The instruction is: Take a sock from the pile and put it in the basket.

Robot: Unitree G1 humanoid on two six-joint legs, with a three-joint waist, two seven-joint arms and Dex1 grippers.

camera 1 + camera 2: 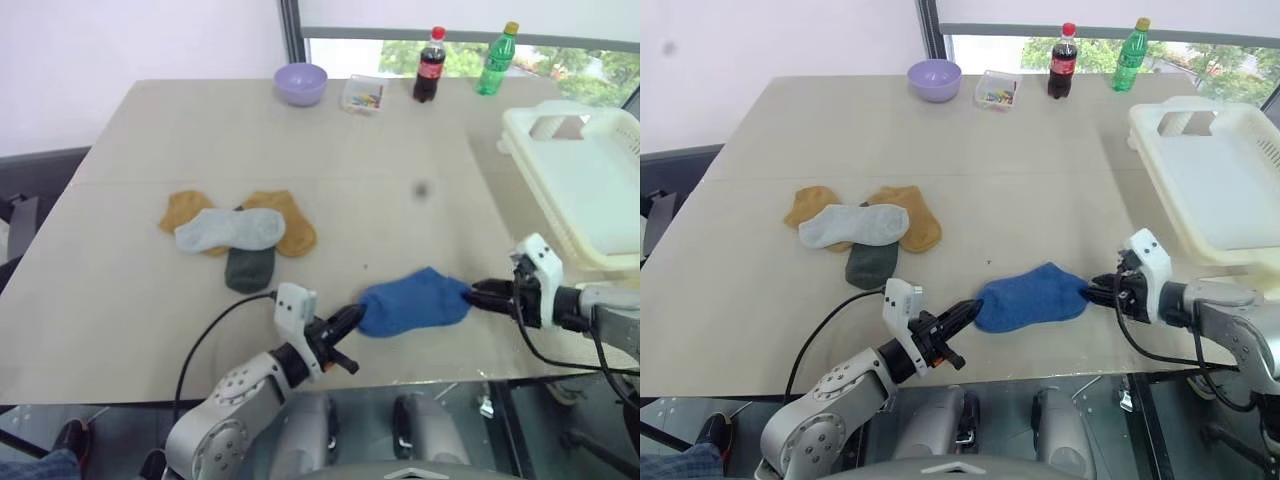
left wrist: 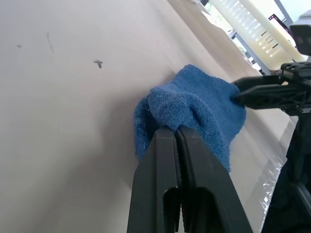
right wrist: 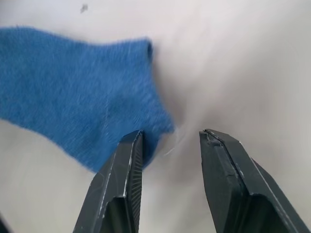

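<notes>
You are carrying the blue sock [image 1: 415, 302] in your clenched left hand [image 1: 352, 318] while your right hand [image 3: 170, 145], fingers parted beside its edge, needs to close on it before the transfer to the basket [image 1: 590, 180].

Bright, even daylight pours in from the window [image 1: 560, 55] at twelve o'clock, washing the tabletop [image 1: 400, 160] pale. Shadows stay soft and faint. In the right wrist view, the blue sock [image 3: 73, 97] looks soft, slightly blurred.

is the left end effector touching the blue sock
Touching. In the left wrist view the left end effector is shut, with a fold of the blue sock pinched between its tips.
</notes>
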